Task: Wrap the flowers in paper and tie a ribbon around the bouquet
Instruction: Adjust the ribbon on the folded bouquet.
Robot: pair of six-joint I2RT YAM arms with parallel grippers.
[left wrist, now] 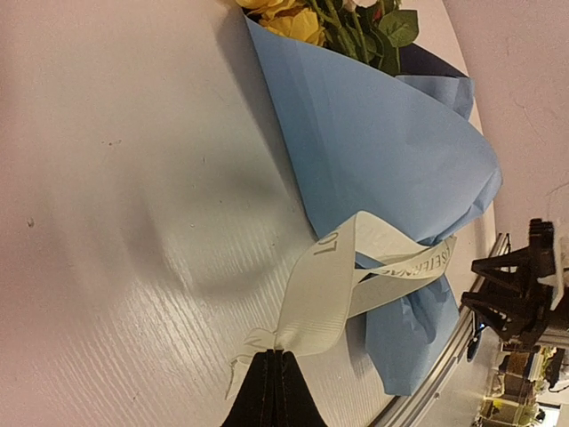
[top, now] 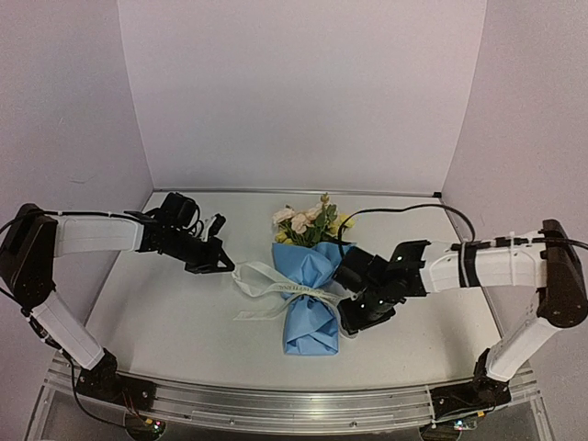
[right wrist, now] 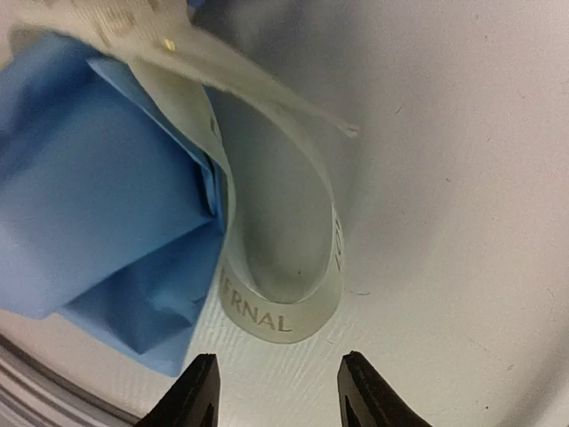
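A metal rail (top: 294, 404) runs along the near edge of a white table (top: 184, 340), with the two arm bases bolted to it. Just beyond, at mid-table, lies the bouquet (top: 310, 294), its narrow folded end toward the rail and its blooms pointing to the far wall.

The right gripper (top: 354, 312) sits low at the bouquet's right side, near its lower half. In the right wrist view its jaws (right wrist: 278, 360) stand apart and grasp nothing. A curl of the ribbon (right wrist: 267, 316), cream-white with printed letters, rests on the table just in front of the fingertips, and the light blue paper (right wrist: 98, 205) is at the left.

The ribbon (top: 266, 280) crosses the middle of the paper cone and trails out to the left. There the left gripper (top: 220, 264) is clenched on it. The left wrist view shows the black fingers (left wrist: 276, 360) pinching a gathered bit of ribbon (left wrist: 329, 302), which runs loosely to the wrapped paper (left wrist: 382, 151).

Farthest away, the flowers (top: 308, 220), yellow and pale pink with green leaves, spill from the cone's open top. A sliver of the paper's dark navy face shows beside them in the left wrist view. A plain pale wall (top: 294, 92) stands behind.
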